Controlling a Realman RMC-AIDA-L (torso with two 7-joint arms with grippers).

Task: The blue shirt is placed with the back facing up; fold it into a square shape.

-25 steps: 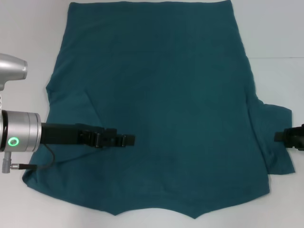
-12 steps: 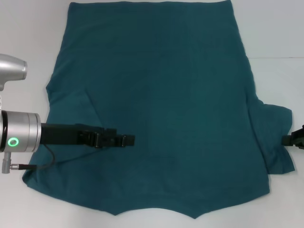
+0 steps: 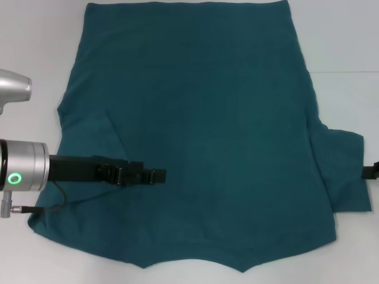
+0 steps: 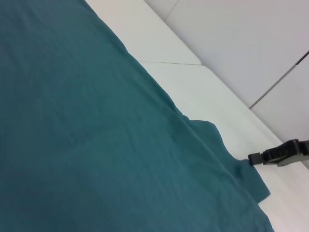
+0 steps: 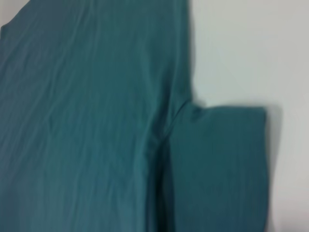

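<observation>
While the blue shirt lay flat, plain side up, on the white table, the left gripper rested over its left half, jaws open. The right gripper sat at the outer edge of the right sleeve; jaws closed on the cloth.

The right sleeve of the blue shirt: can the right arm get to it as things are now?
Probably yes. The right gripper is already at the right sleeve of the blue shirt, with its jaws closed on the outer edge. The left gripper is far across the shirt, not in the way.
</observation>
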